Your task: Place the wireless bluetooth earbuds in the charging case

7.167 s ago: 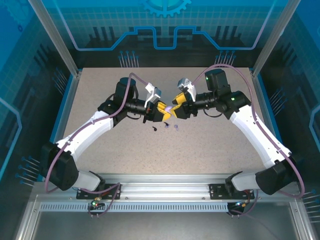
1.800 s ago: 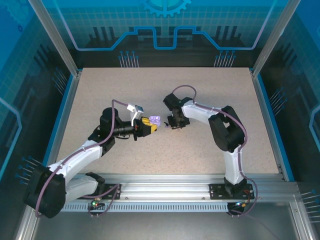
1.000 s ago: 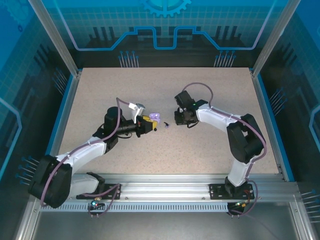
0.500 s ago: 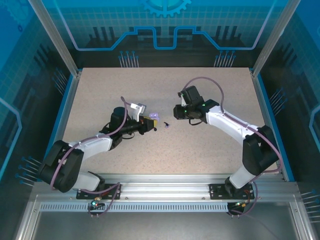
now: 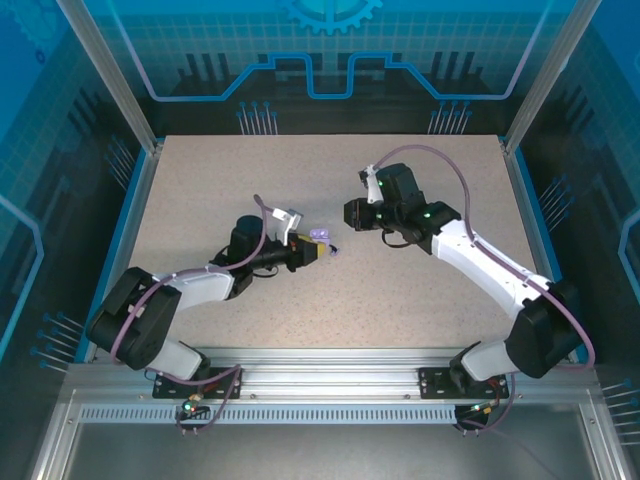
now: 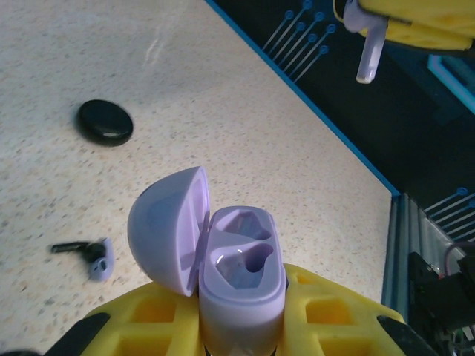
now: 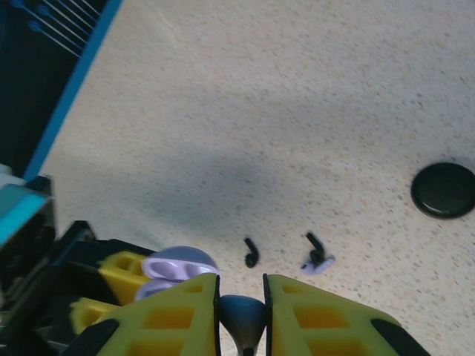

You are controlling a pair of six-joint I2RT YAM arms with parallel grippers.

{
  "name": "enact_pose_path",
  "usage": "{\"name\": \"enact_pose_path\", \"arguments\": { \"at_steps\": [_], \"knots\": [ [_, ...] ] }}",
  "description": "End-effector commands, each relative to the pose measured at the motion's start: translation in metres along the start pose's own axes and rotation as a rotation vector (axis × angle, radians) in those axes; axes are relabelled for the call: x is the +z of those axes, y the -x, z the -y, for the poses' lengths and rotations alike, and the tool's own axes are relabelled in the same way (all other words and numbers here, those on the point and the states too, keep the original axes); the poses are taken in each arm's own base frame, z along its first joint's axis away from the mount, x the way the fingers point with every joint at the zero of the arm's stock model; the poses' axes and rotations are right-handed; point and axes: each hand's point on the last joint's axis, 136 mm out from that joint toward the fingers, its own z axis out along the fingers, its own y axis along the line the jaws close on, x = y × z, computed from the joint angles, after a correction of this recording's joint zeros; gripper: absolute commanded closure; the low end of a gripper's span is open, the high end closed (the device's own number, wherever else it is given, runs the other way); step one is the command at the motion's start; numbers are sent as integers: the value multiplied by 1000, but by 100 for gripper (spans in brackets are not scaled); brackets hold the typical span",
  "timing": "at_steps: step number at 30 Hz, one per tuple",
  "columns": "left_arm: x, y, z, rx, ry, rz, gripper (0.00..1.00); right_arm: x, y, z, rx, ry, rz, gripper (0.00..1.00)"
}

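My left gripper [image 6: 241, 300] is shut on the open lavender charging case [image 6: 241, 274]. Its lid [image 6: 167, 230] is tipped to the left and both wells are empty. In the top view the case [image 5: 318, 238] sits at the left gripper [image 5: 312, 250]. My right gripper [image 7: 241, 285] is shut on a small earbud [image 7: 241, 315]. Its pale lavender stem [image 6: 369, 52] hangs down in the left wrist view, above and beyond the case. On the table lie a black earbud [image 7: 251, 254] and a black and lavender pair [image 7: 318, 256] touching each other.
A round black case [image 7: 444, 190] lies shut on the speckled table [image 5: 420, 290], also seen as a black disc [image 6: 106, 122] in the left wrist view. The blue table rim [image 6: 326, 126] runs beyond the case.
The right gripper has lifted off the table and drawn back toward the far side, its elbow swinging right. The left gripper has shifted slightly right with the case.
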Motion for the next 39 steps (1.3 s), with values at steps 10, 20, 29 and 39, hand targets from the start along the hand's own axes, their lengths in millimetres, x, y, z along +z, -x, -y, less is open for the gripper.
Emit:
{"name": "enact_pose_path", "arguments": {
  "at_steps": [10,20,29,39],
  "knots": [
    [4,43,55,221,-192,100,96,-30,11,-61,-124,182,100,79],
    [-1,63,73,263,-211,125,96,-39,9,-78,-200,208,138,79],
    [-7,70,87,275,-237,122,95,-41,9,-81,-248,177,165,79],
    [-7,67,88,285,-235,97,95,-45,13,-82,-262,157,189,79]
  ]
}}
